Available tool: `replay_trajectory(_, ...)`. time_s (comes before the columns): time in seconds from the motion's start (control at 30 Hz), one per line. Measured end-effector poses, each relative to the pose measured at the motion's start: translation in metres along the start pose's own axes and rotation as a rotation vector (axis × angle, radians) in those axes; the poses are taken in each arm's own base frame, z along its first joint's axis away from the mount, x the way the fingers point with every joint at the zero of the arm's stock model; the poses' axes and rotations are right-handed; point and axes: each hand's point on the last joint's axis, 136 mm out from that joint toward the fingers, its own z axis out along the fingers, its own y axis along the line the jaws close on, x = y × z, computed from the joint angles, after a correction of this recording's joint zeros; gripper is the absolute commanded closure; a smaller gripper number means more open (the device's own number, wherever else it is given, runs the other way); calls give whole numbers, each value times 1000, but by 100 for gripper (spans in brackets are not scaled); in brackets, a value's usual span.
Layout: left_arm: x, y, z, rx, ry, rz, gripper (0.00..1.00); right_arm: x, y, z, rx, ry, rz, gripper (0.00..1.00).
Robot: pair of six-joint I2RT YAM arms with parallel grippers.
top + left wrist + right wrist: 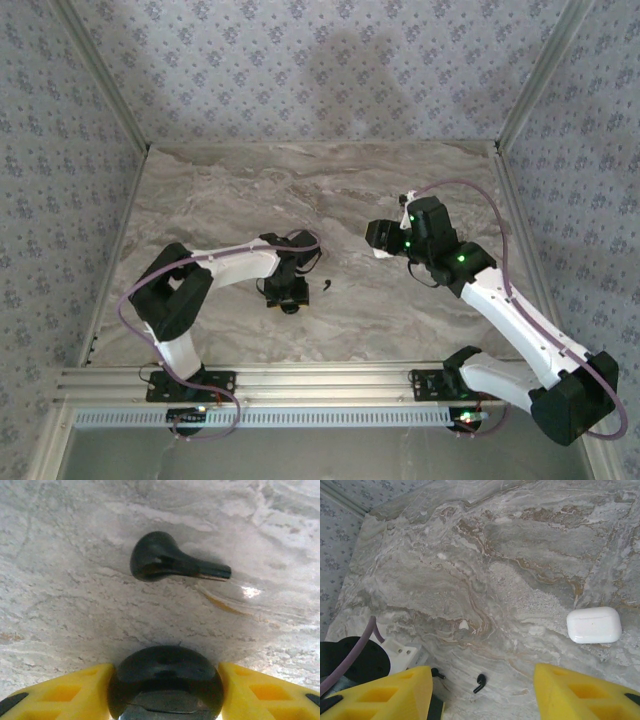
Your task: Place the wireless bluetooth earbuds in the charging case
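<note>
A black glossy rounded charging case [165,682] sits on the marble between my left gripper's yellow fingers [75,695], and both pads touch its sides. My left gripper [288,300] points down at the table's middle. One black earbud [167,562] lies on the marble just beyond the case, stem to the right; another small black earbud [327,283] lies right of that gripper. My right gripper [482,669] hangs open above the table with nothing between its fingers, the other earbud [480,682] far below it. A second small black piece [436,672], maybe an earbud, peeks out beside its left finger.
A white rounded box [594,625] lies on the marble table [220,190] under the right arm. Patterned walls close the table at the back and both sides. An aluminium rail [320,385] runs along the near edge by the arm bases.
</note>
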Motion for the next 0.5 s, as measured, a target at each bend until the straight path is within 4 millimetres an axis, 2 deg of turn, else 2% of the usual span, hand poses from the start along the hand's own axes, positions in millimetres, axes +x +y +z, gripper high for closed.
replay_trajectory(0.13, -3, -3, -11, 30, -58, 67, 50, 8, 0, -2, -24, 48, -1, 43)
replay_trajectory(0.3, -10, -15, -50, 147, -210, 196, 51, 26, -3, -6, -49, 154, -47, 43)
replay_trajectory(0.5, -6, -22, -94, 278, -389, 362, 53, 44, -1, -15, -91, 290, -103, 43)
